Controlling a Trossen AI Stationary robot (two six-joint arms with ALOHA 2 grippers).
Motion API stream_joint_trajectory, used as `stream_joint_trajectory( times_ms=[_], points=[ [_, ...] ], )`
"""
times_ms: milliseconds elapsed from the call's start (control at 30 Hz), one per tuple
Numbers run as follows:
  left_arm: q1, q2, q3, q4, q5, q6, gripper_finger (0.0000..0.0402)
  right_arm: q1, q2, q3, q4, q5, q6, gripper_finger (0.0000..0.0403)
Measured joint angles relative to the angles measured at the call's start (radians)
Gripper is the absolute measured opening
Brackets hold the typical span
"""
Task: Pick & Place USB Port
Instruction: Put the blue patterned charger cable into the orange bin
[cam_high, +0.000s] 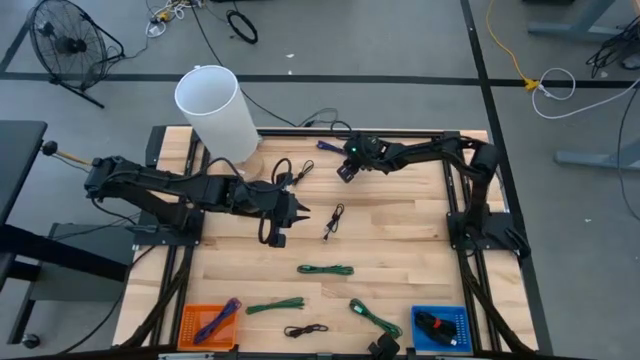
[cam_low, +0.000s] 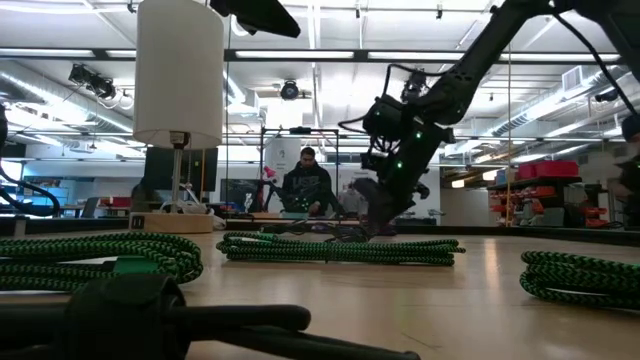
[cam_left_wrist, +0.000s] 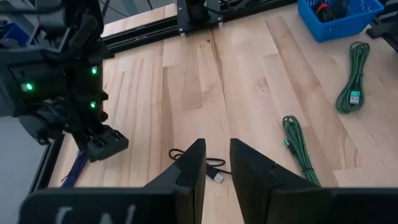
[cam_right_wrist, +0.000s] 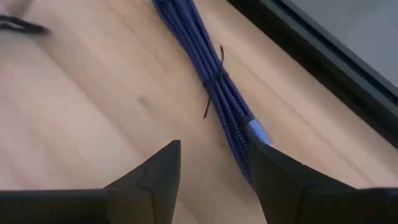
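Overhead, the right pincer sits low at the far edge of the surface, just beside a purple cable that lies near the black frame rail. Left pincer reaches mid-surface, close to a small black cable; its fingers stand a little apart with nothing seen between them. White cylinder stands at the far left corner. Green cables lie toward the near side; orange bin at near left holds a purple cable, blue bin at near right holds dark items. Low view: right pincer comes down to the surface at the far side, coiled green cables in front of it; a person stands in the room behind. Left wrist view: left fingers narrowly parted over bare wood, black cable just past their tips, right arm beyond. Right wrist view: right fingers spread apart, empty, the purple cable running just past one tip, bound by a thin black tie.
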Motion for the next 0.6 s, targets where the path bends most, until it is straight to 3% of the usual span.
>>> stream_joint_trajectory(
  times_ms=[200,467,600],
  points=[
    [0.0,0.0,0.0,0.002,0.0,0.0,0.0078,-0.001,0.016,0.001,-0.01,0.08,-0.042,0.0183],
    [0.0,0.0,0.0,0.004,0.0,0.0,0.0078,-0.005,0.011,0.035,0.011,0.016,-0.07,0.0097],
    [0.0,0.0,0.0,0.004,0.0,0.0,0.0078,-0.005,0.009,0.086,-0.028,0.003,-0.077,0.0091]
  ],
)
